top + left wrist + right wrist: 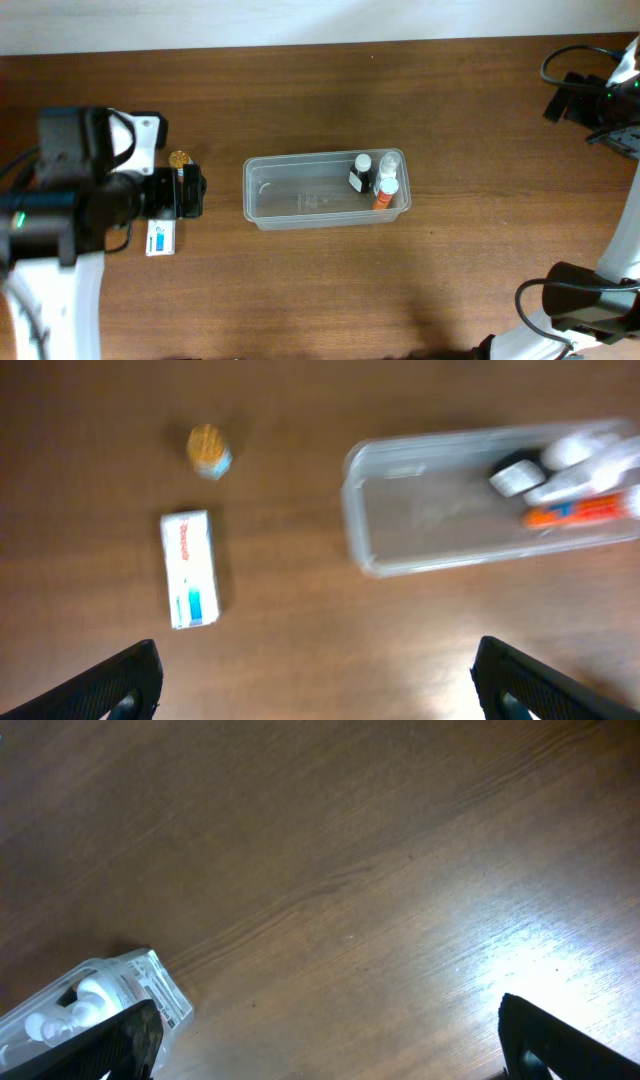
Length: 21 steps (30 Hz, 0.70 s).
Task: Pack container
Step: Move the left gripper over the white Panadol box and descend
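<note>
Across nearly the whole overhead frame spreads a dark brown wooden tabletop (300, 90), its grain running left to right. Along the top edge of that frame lies a pale band (250, 20); whether it is wall or floor cannot be told.

Near the middle of the overhead frame sits the container (300, 205), clear plastic, its long side left to right, flat on the wood. Several small bottles (385, 180) are gathered at its right end, white-capped, one with an orange body. Left of the container and well apart from it, a small white and blue box (160, 238) lies flat. Above the box in the frame, apart from it, stands a small round golden thing (179, 159).

In the left wrist view the left fingers (125, 680) show as two dark tips in the bottom corners, wide apart and gripping nothing. The box, golden thing and container lie higher in that frame, blurred.

In the right wrist view the right fingers (560, 1040) likewise stand wide apart over bare wood. A corner of the container shows at the lower left, and a bright glare (520, 950) lies on the grain at the lower right
</note>
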{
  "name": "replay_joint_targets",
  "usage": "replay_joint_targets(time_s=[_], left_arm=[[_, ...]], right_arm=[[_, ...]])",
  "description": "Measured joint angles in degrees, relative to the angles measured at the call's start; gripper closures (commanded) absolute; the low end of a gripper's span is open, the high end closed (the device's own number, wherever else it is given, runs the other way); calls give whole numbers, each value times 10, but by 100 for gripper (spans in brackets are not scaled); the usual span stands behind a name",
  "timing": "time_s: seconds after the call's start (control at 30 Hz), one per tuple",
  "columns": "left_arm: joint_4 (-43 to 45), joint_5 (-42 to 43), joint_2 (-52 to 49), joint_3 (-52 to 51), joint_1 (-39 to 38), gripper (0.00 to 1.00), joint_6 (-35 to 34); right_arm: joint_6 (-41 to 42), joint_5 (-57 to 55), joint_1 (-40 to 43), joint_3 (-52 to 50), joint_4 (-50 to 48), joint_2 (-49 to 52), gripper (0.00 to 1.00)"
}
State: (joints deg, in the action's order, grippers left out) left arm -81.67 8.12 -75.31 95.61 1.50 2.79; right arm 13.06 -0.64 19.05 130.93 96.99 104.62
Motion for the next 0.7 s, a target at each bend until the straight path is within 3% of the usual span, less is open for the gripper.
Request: replay_joint_targets(time_s=[0.3, 0.53, 0.7], left_arm=[[-18, -46, -136, -5, 57, 1, -30], [31, -48, -145, -71, 133, 1, -47], [87, -50, -146, -141, 142, 1, -52]], right_arm=[[0, 0, 0, 0, 0, 0, 1], [0, 0, 0, 0, 0, 0, 2], [0, 0, 0, 0, 0, 0, 2]])
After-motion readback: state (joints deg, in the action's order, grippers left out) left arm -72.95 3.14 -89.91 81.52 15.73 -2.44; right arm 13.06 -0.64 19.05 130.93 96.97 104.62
